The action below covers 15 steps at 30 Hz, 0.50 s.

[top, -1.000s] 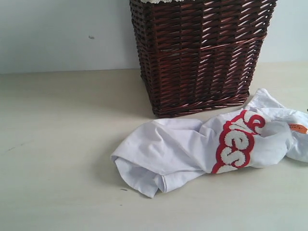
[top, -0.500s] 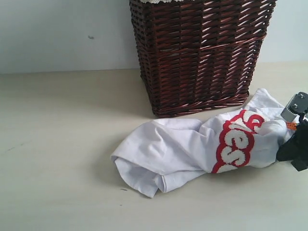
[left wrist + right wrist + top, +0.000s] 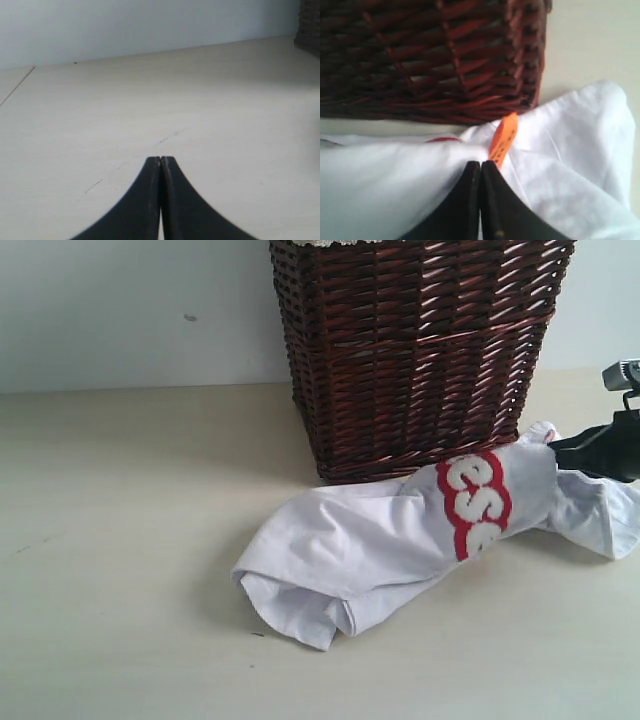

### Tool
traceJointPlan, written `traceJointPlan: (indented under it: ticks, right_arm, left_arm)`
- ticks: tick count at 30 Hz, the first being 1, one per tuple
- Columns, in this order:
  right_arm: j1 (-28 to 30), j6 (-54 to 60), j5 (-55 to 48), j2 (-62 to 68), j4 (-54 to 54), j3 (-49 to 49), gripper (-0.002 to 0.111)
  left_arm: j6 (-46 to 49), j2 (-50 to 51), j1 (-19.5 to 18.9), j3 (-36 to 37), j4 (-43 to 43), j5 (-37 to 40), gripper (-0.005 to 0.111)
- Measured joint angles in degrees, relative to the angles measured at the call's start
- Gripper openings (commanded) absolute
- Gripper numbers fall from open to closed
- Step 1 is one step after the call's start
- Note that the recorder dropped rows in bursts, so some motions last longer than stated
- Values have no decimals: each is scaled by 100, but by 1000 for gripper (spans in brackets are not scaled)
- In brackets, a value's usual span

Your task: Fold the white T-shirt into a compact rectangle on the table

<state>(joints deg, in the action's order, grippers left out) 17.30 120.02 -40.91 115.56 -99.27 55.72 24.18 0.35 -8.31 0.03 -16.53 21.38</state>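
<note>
pale beige tabletop (image 3: pixel 120 540) meets a blank light wall (image 3: pixel 130 310). the white t-shirt (image 3: pixel 350 540) lies crumpled before the wicker basket (image 3: pixel 410 350), one end pinched in the right tool (image 3: pixel 480 162). the left tool (image 3: pixel 160 159) is clenched, empty.

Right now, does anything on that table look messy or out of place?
Yes. The thin white cotton T-shirt with red-outlined lettering lies crumpled in a bunched heap beside the dark brown wicker basket, not flat. The right tool pinches it near its small orange neck tag.
</note>
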Motion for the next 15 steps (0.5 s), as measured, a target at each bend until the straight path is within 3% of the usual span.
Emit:
traceJointPlan:
  ticks: [5,11,14,15]
  right_arm:
    - [0,0,645,144,-26,9,0]
    - [0,0,247,-221,-2,9,0]
    - [0,-87,-212,-719,539,36,8]
    - [0,-194,-333,-873,929,36,16]
  left_arm:
    - [0,0,0,0,0,0,0]
    - [0,0,0,0,0,0,0]
    - [0,0,0,0,0,0,0]
    - [0,0,0,0,0,0,0]
